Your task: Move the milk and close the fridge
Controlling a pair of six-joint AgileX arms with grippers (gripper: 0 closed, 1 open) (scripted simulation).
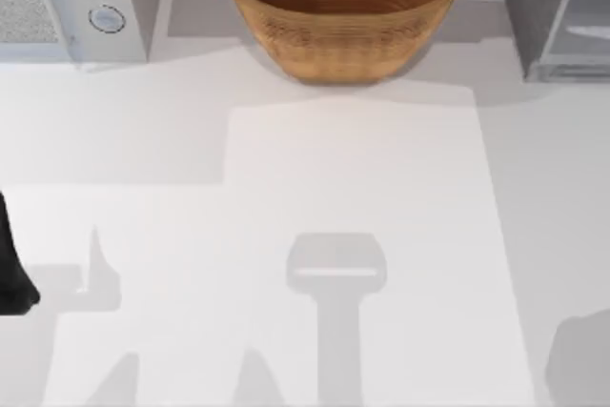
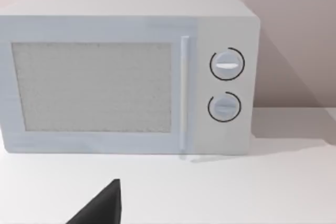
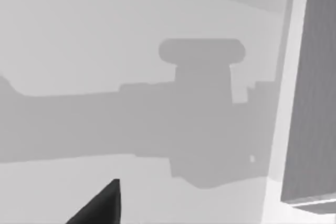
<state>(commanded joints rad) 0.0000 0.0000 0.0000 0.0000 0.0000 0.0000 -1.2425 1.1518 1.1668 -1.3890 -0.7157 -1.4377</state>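
1. Microwave (image 1: 71, 7): far left corner of the table (image 1: 353, 188).
2. Basket (image 1: 343, 11): far edge, centre, between the microwave and the fridge.
3. Fridge (image 1: 558, 11): far right corner.
4. Left arm (image 1: 11, 269): at the table's left edge, near side.

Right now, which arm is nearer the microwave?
Left. The left arm sits at the table's left edge, before the microwave; the right arm is by the fridge, far right.
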